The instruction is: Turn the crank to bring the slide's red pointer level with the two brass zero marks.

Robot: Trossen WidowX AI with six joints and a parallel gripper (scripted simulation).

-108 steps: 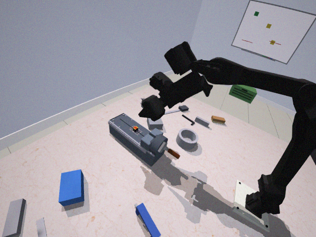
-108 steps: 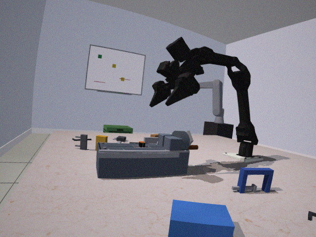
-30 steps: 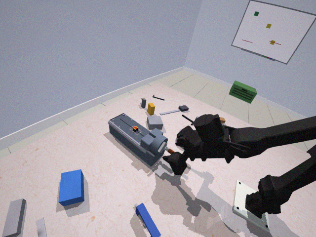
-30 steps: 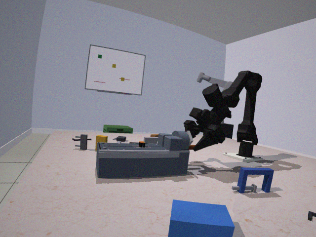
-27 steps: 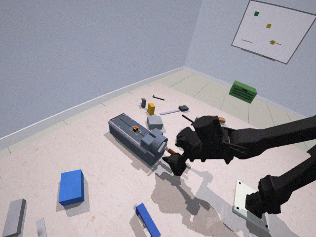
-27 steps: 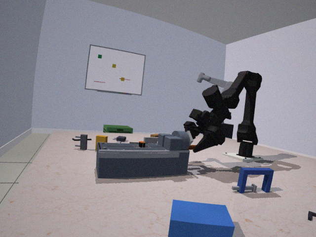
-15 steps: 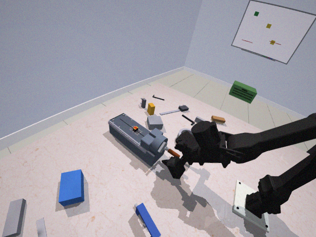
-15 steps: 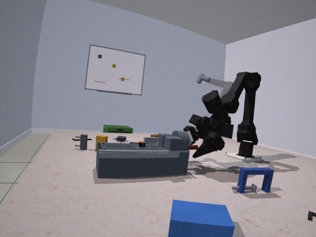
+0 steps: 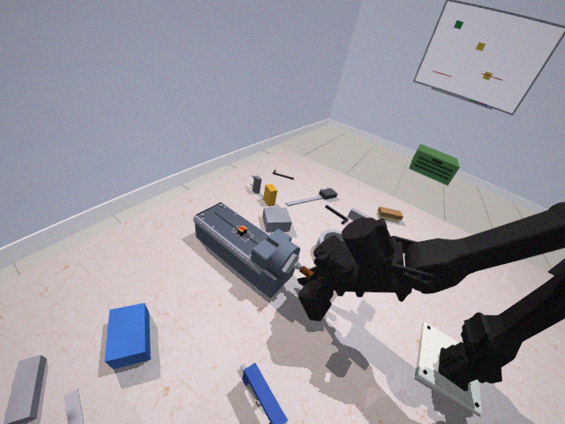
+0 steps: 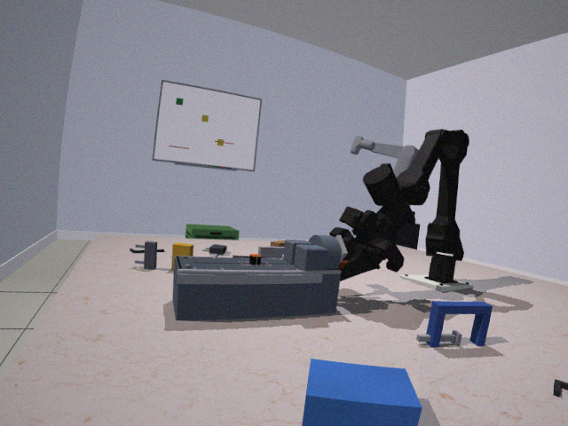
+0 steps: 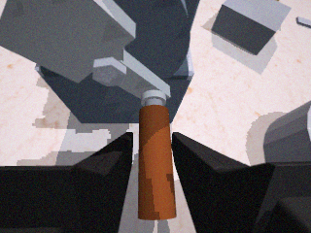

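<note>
The slate-blue machine sits on the table. Its red-orange pointer stands in the slot on top; the brass marks are too small to tell how it lines up. The pale crank arm carries an orange-brown handle that sticks out from the machine's end. My gripper is narrowed around the handle, one finger on each side. Slim gaps show between the handle and both fingers in the wrist view, so it looks still open.
A grey block and a yellow block stand beside the machine. A grey round object is right of the gripper in the wrist view. A blue box and a blue arch stand on the near side.
</note>
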